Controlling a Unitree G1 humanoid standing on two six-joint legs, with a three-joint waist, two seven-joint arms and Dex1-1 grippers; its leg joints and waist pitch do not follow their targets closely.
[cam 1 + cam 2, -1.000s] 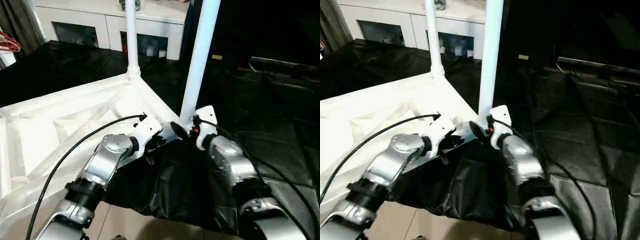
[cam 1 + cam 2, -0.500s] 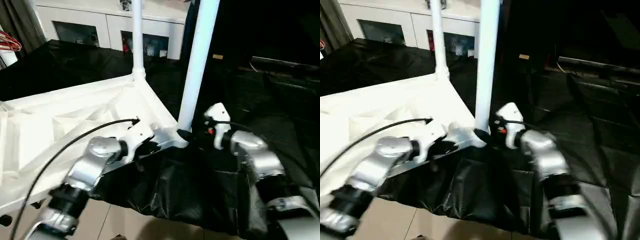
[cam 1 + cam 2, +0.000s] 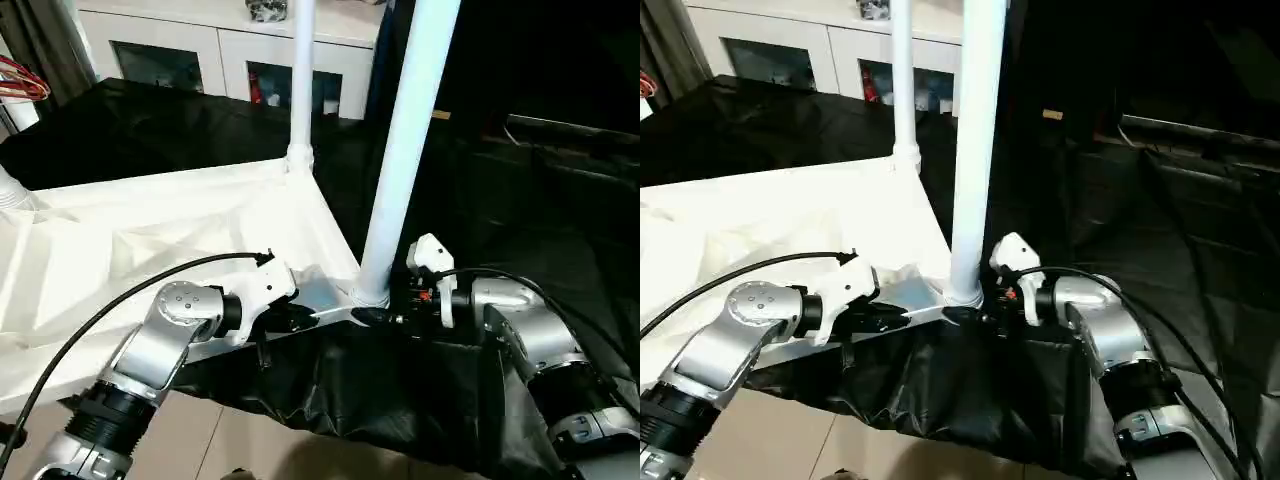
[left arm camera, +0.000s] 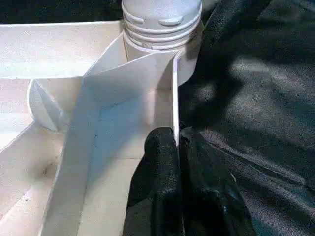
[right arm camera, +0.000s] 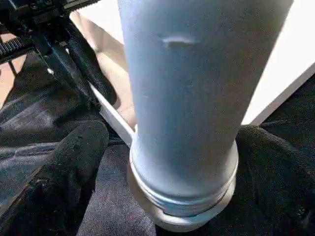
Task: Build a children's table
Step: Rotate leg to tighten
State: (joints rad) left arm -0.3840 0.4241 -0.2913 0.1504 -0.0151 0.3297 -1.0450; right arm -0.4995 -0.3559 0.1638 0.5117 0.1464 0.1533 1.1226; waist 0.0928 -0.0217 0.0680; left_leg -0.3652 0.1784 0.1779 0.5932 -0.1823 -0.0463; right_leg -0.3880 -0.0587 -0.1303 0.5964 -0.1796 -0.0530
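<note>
The white tabletop (image 3: 150,240) is lying ribbed side up across the left half of the frame on a black sheet (image 3: 560,230). A near leg (image 3: 405,150) is standing upright at centre, its long axis vertical; a far leg (image 3: 300,85) is rising behind it. The left gripper (image 4: 178,147), jaws pinched together, is clamping the tabletop's rim. The right gripper (image 5: 162,147) is sitting with jaws spread wide around the near leg's base.

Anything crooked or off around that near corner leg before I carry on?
Nothing stands out. The near leg stands upright in its corner socket, seated at the threads. The left gripper is shut on the tabletop rim beside it; the right gripper is open around the leg's base.
</note>
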